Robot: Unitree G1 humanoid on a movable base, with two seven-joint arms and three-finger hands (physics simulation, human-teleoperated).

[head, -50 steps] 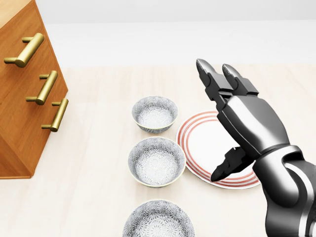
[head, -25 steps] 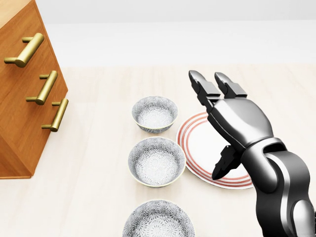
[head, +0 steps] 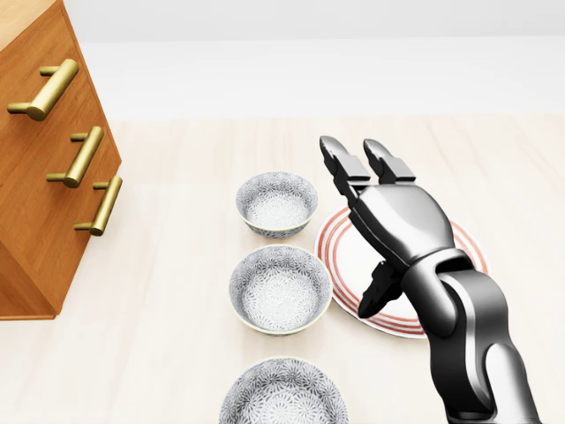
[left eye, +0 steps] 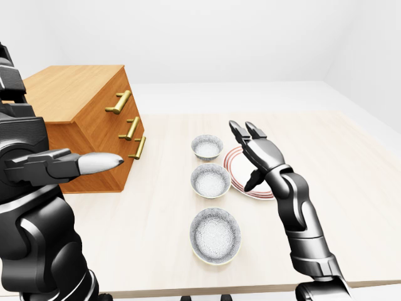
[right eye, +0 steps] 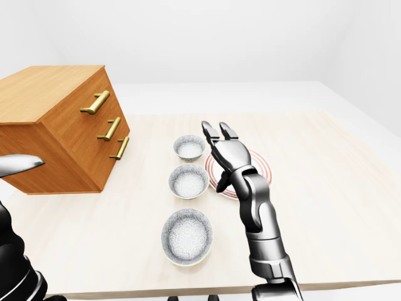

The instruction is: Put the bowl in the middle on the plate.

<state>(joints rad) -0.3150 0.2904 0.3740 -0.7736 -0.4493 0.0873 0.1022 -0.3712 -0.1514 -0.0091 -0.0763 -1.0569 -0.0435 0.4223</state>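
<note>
Our right hand (head: 393,225) (fingers spread, empty) has shifted left over the plate (head: 334,256) toward the middle bowl (head: 281,289), still ungrasped.

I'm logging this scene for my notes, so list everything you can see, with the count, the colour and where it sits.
Patterned bowls: three, grey and white, in a column in the head view: top bowl, middle bowl, bottom bowl cut off by the bottom edge.
Plate: one, white with red rings, right of the top and middle bowls, partly hidden by the hand.
Drawer chest: one, brown wood, left of the bowls.
Handles: three, brass, on the chest's face.
Table: one, pale wood, under everything.
Right robot hand: one, silver and black, fingers open, over the plate.
Left robot hand: one, dark with a silver fingertip, at the left of the left-eye view, holding nothing.
</note>
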